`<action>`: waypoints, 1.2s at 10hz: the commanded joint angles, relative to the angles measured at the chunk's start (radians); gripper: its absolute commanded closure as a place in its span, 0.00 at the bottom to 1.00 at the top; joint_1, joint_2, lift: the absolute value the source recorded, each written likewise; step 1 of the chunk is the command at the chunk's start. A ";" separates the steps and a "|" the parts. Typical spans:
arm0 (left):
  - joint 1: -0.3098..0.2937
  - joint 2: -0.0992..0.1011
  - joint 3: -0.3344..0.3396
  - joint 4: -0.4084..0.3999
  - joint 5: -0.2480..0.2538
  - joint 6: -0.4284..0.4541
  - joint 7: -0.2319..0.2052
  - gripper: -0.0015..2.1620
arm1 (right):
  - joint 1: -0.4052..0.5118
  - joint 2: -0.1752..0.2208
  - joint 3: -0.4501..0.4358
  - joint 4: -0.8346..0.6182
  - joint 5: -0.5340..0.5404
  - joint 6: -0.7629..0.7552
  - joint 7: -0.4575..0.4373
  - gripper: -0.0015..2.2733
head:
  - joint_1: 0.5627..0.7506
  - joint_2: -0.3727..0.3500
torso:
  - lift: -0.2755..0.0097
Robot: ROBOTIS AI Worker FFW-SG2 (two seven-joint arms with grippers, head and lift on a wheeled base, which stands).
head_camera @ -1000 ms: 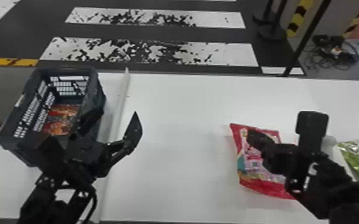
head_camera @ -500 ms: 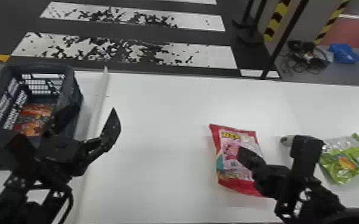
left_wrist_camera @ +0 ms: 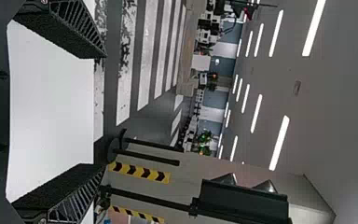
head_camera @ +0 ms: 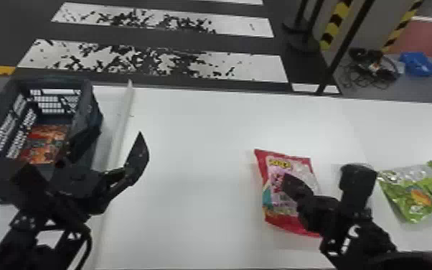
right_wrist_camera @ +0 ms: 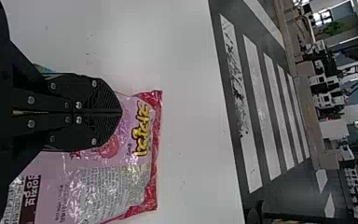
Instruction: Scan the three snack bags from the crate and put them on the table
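The white desk (head_camera: 197,161) bears the dark crate (head_camera: 91,111) on its left, with the pink-red bag (head_camera: 280,201) and green bag (head_camera: 416,194) lying flat farther right. Inside the crate lies the orange-red bag (head_camera: 43,143), probably light, soft and slippery, its snacks easily crushed; best pinched gently across a puffed edge. The left tool (left_wrist_camera: 103,111) has its fingers spread; the right tool's (right_wrist_camera: 121,112) are together, above the pink-red bag.

Ceiling strip lights (left_wrist_camera: 313,28) glow overhead; glare speckles 1 red-edged snack bag (right_wrist_camera: 98,182).
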 commanded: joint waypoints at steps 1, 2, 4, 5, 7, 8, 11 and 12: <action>0.010 -0.003 0.005 0.000 0.002 -0.014 0.002 0.01 | -0.021 -0.004 0.001 0.037 0.017 -0.015 0.000 0.99 | 0.70 0.38 | 0.64; 0.011 -0.003 0.005 0.005 0.002 -0.026 0.005 0.01 | -0.022 -0.006 0.002 0.054 0.017 -0.021 0.002 0.99 | 0.70 0.38 | 0.64; 0.011 -0.003 -0.009 0.005 0.002 -0.029 0.023 0.01 | -0.025 -0.004 0.019 0.107 0.019 -0.082 0.002 0.99 | 0.70 0.38 | 0.64; 0.011 -0.003 -0.011 0.005 0.002 -0.029 0.025 0.01 | -0.030 -0.003 0.030 0.132 0.029 -0.110 0.000 0.99 | 0.70 0.38 | 0.64; 0.013 -0.003 -0.011 0.008 0.001 -0.038 0.025 0.01 | -0.035 -0.001 0.055 0.187 0.034 -0.168 -0.007 0.99 | 0.70 0.38 | 0.64; 0.018 -0.003 -0.011 0.009 0.002 -0.053 0.025 0.01 | -0.035 0.000 0.067 0.205 0.042 -0.180 -0.010 0.99 | 0.70 0.39 | 0.64; 0.021 -0.003 -0.011 0.009 0.004 -0.072 0.023 0.01 | 0.005 0.000 0.042 0.120 0.025 -0.180 -0.012 0.97 | 0.70 0.40 | 0.64; 0.021 -0.003 -0.011 0.006 0.004 -0.078 0.023 0.01 | 0.037 0.000 -0.001 0.009 -0.009 -0.097 -0.001 0.81 | 0.70 0.40 | 0.64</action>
